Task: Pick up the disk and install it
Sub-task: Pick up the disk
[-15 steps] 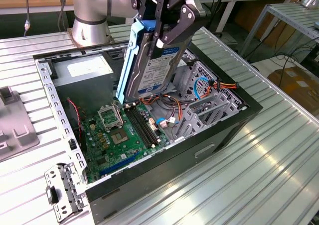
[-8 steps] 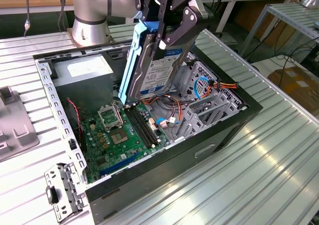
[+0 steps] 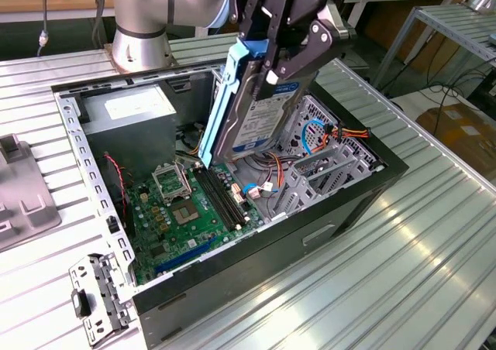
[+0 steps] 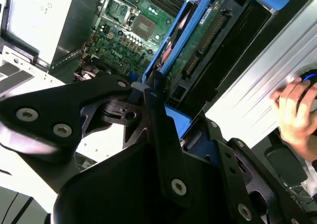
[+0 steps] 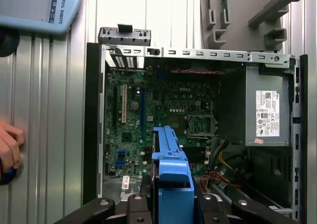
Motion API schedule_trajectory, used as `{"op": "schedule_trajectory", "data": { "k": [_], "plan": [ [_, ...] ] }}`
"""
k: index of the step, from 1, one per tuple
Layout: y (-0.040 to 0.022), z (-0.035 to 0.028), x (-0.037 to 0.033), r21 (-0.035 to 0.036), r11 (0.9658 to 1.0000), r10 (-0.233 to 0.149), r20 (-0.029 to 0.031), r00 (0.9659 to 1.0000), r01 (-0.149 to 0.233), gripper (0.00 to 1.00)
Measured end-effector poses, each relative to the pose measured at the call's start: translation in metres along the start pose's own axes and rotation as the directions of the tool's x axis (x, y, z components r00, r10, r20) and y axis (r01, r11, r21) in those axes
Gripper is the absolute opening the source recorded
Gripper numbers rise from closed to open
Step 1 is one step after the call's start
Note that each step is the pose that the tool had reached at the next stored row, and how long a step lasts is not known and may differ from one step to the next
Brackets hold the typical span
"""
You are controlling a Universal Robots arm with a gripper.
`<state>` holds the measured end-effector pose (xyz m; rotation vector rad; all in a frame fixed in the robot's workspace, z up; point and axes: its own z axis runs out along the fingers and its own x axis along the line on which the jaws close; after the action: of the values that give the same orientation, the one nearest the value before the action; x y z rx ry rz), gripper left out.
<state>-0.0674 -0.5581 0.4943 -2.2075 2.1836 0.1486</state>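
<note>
The robot's hand (image 3: 276,67) grips the disk (image 3: 256,121) by its upper end, holding it tilted, blue rail (image 3: 219,102) toward the exterior view's left, over the open case (image 3: 256,257) on the tabletop (image 3: 403,272), its low end near the motherboard (image 3: 182,211).

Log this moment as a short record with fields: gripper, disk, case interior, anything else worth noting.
gripper: gripper shut on the disk
disk: steeply tilted, blue rail toward the exterior view's left, held over the open computer case, not yet seated
case interior: motherboard, power supply, drive cage
other: a person's hand on the table beside the case
</note>
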Motion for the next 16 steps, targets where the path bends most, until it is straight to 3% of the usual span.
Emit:
{"op": "schedule_trajectory", "data": {
  "k": [6, 7, 9, 10, 11, 12, 13, 16],
  "plan": [
    [0.0000, -0.0002, 0.0016, 0.0005, 1.0000, 0.000, 0.0000, 1.0000, 0.000, 0.37],
    [0.0000, -0.0001, 0.0017, 0.0093, 1.0000, -0.001, -0.0002, 1.0000, 0.001, 0.37],
    [0.0003, 0.0001, 0.0017, 0.0371, 0.9993, -0.003, -0.0004, 1.0000, 0.003, 0.37],
    [0.0004, 0.0003, 0.0017, 0.0610, 0.9981, -0.006, -0.0008, 1.0000, 0.006, 0.37],
    [0.0005, 0.0003, 0.0017, 0.0897, 0.9959, -0.008, -0.0015, 1.0000, 0.008, 0.37],
    [0.0006, 0.0004, 0.0017, 0.1014, 0.9948, -0.009, -0.0017, 1.0000, 0.009, 0.37],
    [0.0006, 0.0005, 0.0017, 0.1091, 0.9940, -0.010, -0.0018, 1.0000, 0.010, 0.37],
    [0.0006, 0.0005, 0.0017, 0.1095, 0.9939, -0.010, -0.0010, 0.9999, 0.010, 0.37]
  ]
}}
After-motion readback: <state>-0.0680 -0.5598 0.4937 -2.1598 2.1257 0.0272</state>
